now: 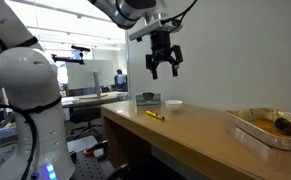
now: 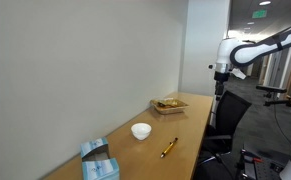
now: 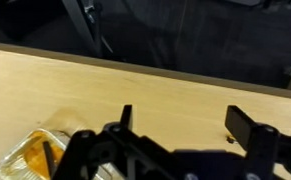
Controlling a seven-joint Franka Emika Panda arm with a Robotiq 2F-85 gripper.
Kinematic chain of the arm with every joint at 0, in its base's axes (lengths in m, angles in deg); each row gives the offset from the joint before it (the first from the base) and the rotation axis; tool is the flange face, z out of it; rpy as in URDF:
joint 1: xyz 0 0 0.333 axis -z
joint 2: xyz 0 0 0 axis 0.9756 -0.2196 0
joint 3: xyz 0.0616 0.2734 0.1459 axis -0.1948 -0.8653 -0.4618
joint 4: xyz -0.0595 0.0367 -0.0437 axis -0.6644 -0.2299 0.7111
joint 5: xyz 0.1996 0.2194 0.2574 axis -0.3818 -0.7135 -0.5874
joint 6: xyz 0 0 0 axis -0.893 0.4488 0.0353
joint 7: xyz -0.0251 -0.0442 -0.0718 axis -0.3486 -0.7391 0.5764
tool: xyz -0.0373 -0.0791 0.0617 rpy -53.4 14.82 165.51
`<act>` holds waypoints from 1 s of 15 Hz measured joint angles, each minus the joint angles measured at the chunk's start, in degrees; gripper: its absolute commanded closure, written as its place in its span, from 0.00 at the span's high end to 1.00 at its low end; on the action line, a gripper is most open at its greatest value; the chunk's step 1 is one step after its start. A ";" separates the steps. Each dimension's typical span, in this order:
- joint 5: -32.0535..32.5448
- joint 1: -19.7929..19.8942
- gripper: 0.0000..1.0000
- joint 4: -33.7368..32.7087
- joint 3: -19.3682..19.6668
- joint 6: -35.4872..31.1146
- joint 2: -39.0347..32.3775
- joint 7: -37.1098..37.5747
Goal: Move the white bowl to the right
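The white bowl (image 1: 173, 103) is small and round and sits on the wooden table (image 1: 200, 130) near its far end. It also shows in the other exterior view (image 2: 141, 131), towards the near end of the table. My gripper (image 1: 164, 70) hangs open and empty high above the table, well above the bowl. In the wrist view the open fingers (image 3: 185, 125) frame bare tabletop. The bowl is out of the wrist view.
A silver foil tray (image 1: 268, 129) with brownish food stands at one end of the table (image 2: 169, 103), and its corner shows in the wrist view (image 3: 25, 155). A yellow-and-black pen (image 1: 156, 116) lies near the table edge (image 2: 169, 148). A blue-and-white box stands at the far end.
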 measured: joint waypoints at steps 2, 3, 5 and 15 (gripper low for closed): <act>-1.17 -0.86 1.00 -0.50 -0.31 -0.31 -0.74 0.10; -2.25 -1.62 1.00 -1.05 -0.75 -1.24 -1.66 0.68; -4.56 -3.45 1.00 -2.77 -2.21 -4.05 -4.73 3.32; -24.73 -8.85 1.00 -25.67 -8.30 -11.57 -36.87 2.46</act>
